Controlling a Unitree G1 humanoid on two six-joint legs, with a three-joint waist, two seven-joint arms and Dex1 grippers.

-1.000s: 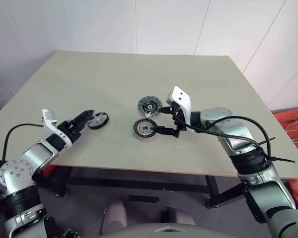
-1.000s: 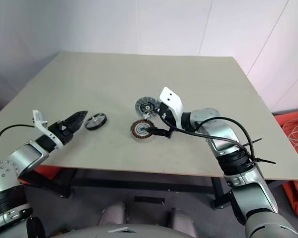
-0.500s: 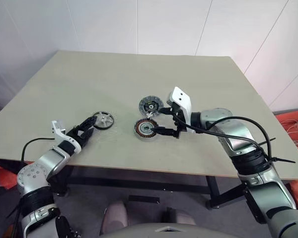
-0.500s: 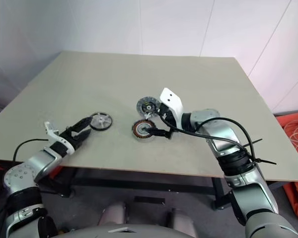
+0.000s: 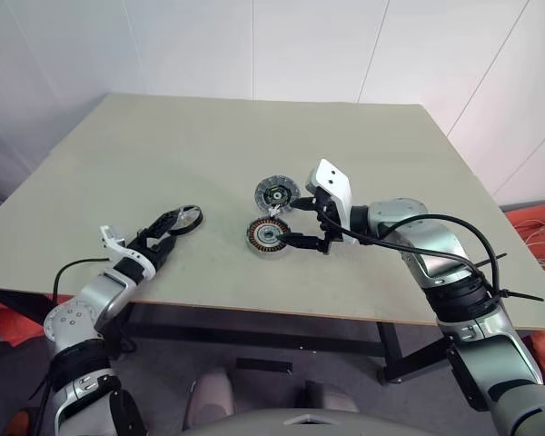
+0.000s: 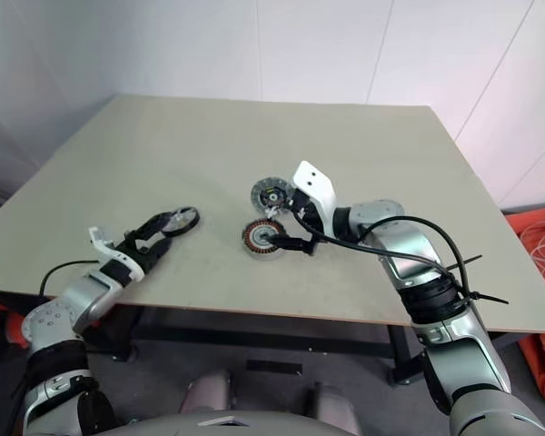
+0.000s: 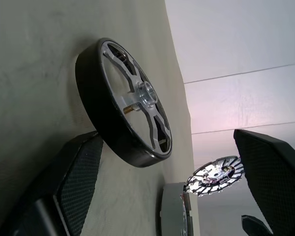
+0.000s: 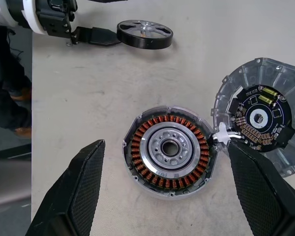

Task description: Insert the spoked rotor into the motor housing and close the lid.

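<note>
A: Step in hand?
B: Rotor pickup. My left gripper (image 5: 174, 224), jaws spread, brackets the spoked rotor (image 5: 187, 216) near the table (image 5: 363, 300) front edge; next, close and lift.
A: Beyond?
B: Right gripper (image 5: 295, 222), released, straddles the motor housing (image 5: 265, 236); lid (image 5: 275, 193) just behind. Bare tabletop between.

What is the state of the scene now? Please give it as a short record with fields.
table: beige top carrying three motor parts
rotor: lies flat, spokes up, between the open fingers of the left gripper
housing: open, copper windings showing, no rotor inside
lid: lies just behind the housing, inner side up, joined to it by a small white piece
right gripper: open, one finger at each side of the housing
task progress: rotor not yet inserted, lid not closed
</note>
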